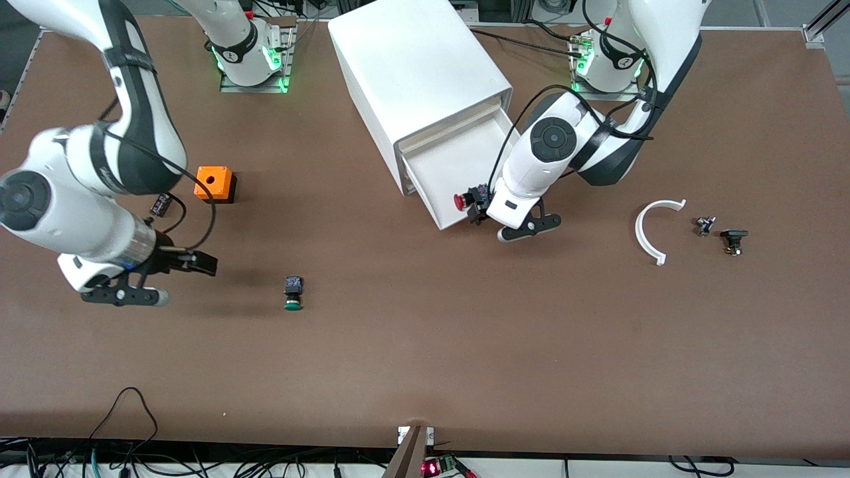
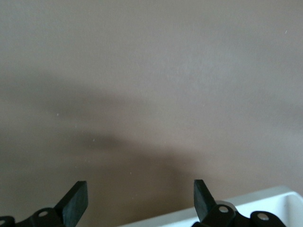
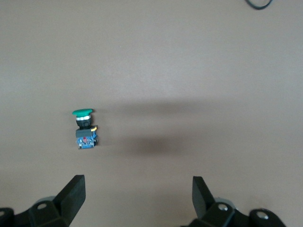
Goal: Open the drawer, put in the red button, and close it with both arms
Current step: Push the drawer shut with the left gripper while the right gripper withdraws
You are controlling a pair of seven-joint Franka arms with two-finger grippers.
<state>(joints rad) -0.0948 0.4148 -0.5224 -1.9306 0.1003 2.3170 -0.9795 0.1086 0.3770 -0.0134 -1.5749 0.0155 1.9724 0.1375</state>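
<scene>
The white cabinet [image 1: 412, 73] lies near the robots' bases with one drawer [image 1: 441, 166] pulled out toward the front camera. The red button [image 1: 460, 200] lies on its side at the drawer's front edge, red cap toward the right arm's end. My left gripper [image 1: 479, 211] is right beside it, over the drawer's front edge. Its fingers are open and empty in the left wrist view [image 2: 139, 187], where a strip of the drawer [image 2: 265, 203] shows. My right gripper [image 1: 196, 261] is moving open [image 3: 138, 182] over bare table, beside the green button [image 1: 293, 294], which also shows in the right wrist view [image 3: 84, 127].
An orange box [image 1: 214, 184] and a small black part [image 1: 160, 204] sit toward the right arm's end. A white curved piece [image 1: 654, 229] and two small dark parts [image 1: 705, 226] [image 1: 734, 240] lie toward the left arm's end.
</scene>
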